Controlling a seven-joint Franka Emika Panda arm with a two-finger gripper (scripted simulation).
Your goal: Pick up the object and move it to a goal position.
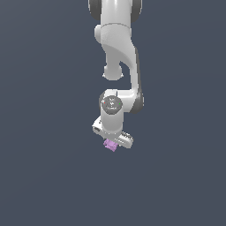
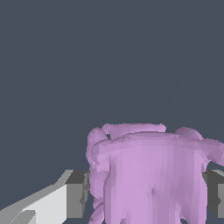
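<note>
The object (image 1: 110,145) is a small lilac-purple blocky piece with bumpy edges. In the exterior view it shows just under the white hand of my gripper (image 1: 113,140), which hides most of it. In the wrist view the object (image 2: 148,175) is large and sits between the two grey fingertips (image 2: 78,194), one against each of its sides. My gripper (image 2: 146,197) is shut on it. Whether the object rests on the surface or hangs above it cannot be told.
A plain dark blue-grey surface (image 1: 44,176) fills both views. The white arm (image 1: 117,48) reaches in from the top of the exterior view. No other objects or a goal marker show.
</note>
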